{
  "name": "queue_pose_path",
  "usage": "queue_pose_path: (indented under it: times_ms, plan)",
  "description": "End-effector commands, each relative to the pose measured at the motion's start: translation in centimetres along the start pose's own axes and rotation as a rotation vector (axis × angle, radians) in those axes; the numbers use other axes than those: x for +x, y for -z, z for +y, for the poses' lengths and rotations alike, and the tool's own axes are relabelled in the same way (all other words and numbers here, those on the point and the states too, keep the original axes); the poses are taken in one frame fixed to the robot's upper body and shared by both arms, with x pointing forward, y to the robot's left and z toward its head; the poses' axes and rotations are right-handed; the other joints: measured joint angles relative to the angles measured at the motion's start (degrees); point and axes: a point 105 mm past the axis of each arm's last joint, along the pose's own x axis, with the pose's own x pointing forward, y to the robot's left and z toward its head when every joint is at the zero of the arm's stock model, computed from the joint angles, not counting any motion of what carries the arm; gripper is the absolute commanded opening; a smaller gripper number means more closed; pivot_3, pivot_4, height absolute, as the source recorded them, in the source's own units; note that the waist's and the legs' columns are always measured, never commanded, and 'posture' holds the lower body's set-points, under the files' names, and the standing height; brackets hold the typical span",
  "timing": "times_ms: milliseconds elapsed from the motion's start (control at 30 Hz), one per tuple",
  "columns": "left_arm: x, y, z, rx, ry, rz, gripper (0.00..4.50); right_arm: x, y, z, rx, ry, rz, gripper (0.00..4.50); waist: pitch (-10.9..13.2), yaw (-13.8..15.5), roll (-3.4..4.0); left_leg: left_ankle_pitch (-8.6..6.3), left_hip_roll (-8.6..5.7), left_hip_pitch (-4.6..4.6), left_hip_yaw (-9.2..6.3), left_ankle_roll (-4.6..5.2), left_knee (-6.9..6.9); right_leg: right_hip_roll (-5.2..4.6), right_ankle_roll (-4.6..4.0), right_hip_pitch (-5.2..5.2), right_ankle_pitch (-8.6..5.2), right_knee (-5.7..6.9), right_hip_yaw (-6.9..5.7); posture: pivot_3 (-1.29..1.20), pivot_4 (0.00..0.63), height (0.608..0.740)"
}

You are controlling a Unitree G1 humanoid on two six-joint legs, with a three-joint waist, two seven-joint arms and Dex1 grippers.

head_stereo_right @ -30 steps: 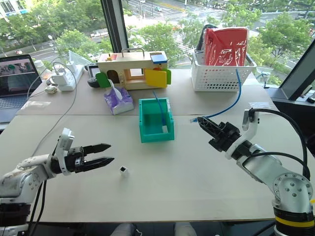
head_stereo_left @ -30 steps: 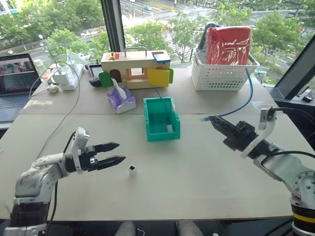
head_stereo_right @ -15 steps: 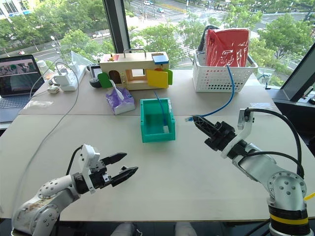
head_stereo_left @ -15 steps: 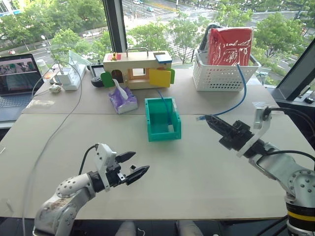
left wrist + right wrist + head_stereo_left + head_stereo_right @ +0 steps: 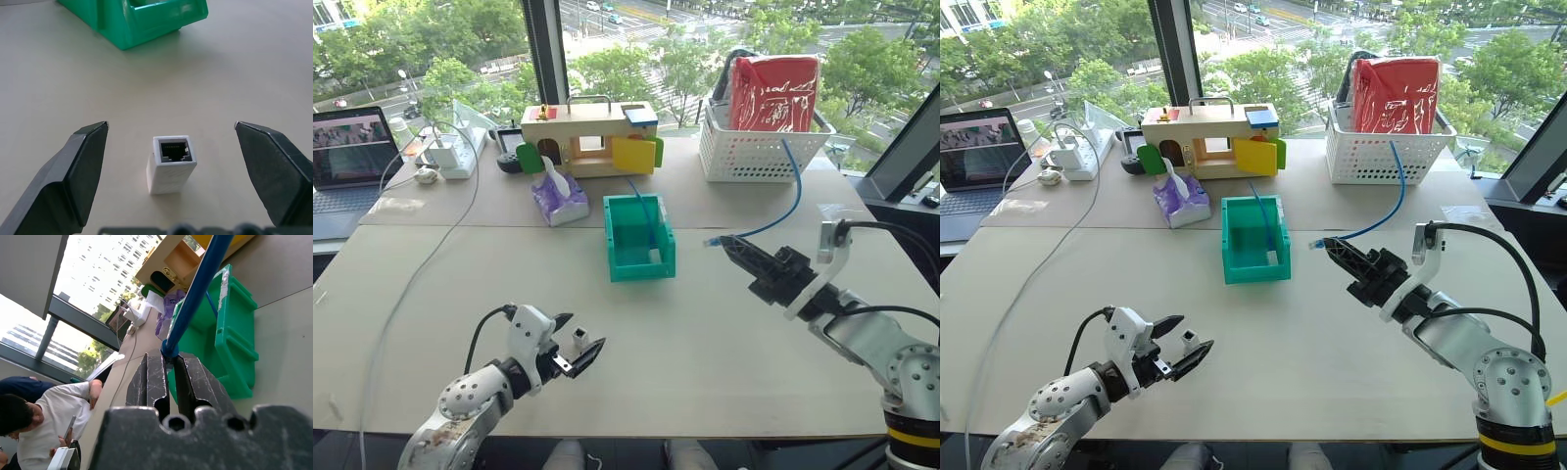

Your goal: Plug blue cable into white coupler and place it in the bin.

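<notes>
Between my matt black plastic fingers stands the white coupler, smooth matt plastic, on a matt beige table, with the glossy green plastic bin ahead.

No readable text, label, brand, number or sign anywhere. Red bag in white basket: white markings there, too small to read. Laptop screen at table's far left: picture on display, no legible words. Wooden toy box: coloured panels, no lettering made out. White coupler: bare plastic, no print on visible faces. Bin: plain green walls, no marking.
</notes>
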Motion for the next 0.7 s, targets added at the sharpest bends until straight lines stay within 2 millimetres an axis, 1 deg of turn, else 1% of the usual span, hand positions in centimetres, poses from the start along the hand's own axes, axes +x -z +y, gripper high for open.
queue_pose_path:
  times_ms: [33,167,233,267,300,367,467,567,633,700]
  plan:
    - [0.0,0.6,0.1,0.046,-0.007,-0.002,4.44,-0.1,-0.5,1.0,-0.021,-0.038,-0.052,0.00,0.0,0.0,0.00,0.00,0.00,0.01,0.01,0.00,0.00,0.00,0.00,0.00,0.00,0.00,0.00,0.00,0.150,0.740]
    - [-0.2,2.5,1.4,0.086,-0.054,0.047,4.44,-0.2,-0.2,1.2,-0.020,-0.039,-0.065,0.00,0.0,0.1,0.00,0.00,0.01,-0.01,0.01,0.00,-0.01,0.01,0.00,-0.01,-0.01,-0.01,0.00,0.00,0.150,0.740]
    - [-0.3,3.3,1.5,0.093,-0.052,0.054,4.44,-0.4,-0.4,1.0,-0.025,-0.026,-0.076,0.00,0.0,0.1,0.02,0.00,0.00,0.00,0.01,0.00,0.00,-0.01,0.00,0.01,-0.01,-0.03,-0.01,0.00,0.150,0.740]
    - [-0.2,4.0,1.5,0.092,-0.041,0.060,3.93,-0.5,-0.5,1.0,-0.029,-0.020,-0.081,0.00,0.0,0.0,0.04,0.00,0.01,0.01,0.01,0.00,0.00,0.00,0.00,0.00,-0.01,-0.03,0.00,0.00,0.150,0.740]
    - [-0.2,4.4,1.4,0.091,-0.033,0.062,3.64,-0.6,-0.5,0.9,-0.031,-0.017,-0.084,0.00,-0.1,0.0,0.10,0.00,0.01,0.01,0.02,0.00,0.00,0.00,0.00,0.01,-0.01,-0.03,0.01,0.00,0.150,0.740]
    - [0.1,5.1,1.6,0.097,-0.023,0.055,2.86,-0.7,-0.5,0.9,-0.034,-0.014,-0.089,0.00,-0.1,0.0,0.21,0.00,0.01,0.03,0.03,0.00,0.00,0.00,0.03,0.03,-0.03,-0.03,0.01,0.00,0.150,0.740]
    - [0.5,5.6,1.8,0.105,-0.002,0.035,1.76,-0.8,-0.5,0.9,-0.037,-0.011,-0.095,0.00,-0.4,0.1,0.56,0.00,-0.01,0.07,0.05,0.00,0.00,-0.02,0.10,0.09,-0.07,-0.07,0.02,0.00,0.150,0.740]
    - [1.2,5.4,2.4,0.127,0.032,0.009,0.69,-0.9,-0.6,0.9,-0.043,-0.005,-0.103,0.00,-0.7,0.4,1.06,0.01,-0.03,0.12,0.06,0.00,0.00,-0.04,0.36,0.17,-0.23,-0.10,0.03,0.00,0.150,0.740]
    - [1.8,4.7,3.4,0.153,0.083,-0.020,0.69,-1.0,-0.7,1.0,-0.046,-0.002,-0.110,0.00,-0.8,0.5,1.23,0.05,-0.04,0.19,0.06,0.06,0.00,-0.04,0.42,0.27,-0.26,-0.10,0.03,0.00,0.150,0.740]
    - [2.2,4.2,4.0,0.176,0.133,-0.038,0.69,-1.1,-0.7,1.0,-0.050,0.001,-0.116,0.00,-0.8,0.5,1.24,0.15,-0.04,0.37,0.06,0.22,0.00,0.01,0.40,0.52,-0.30,-0.12,0.05,0.00,0.150,0.740]
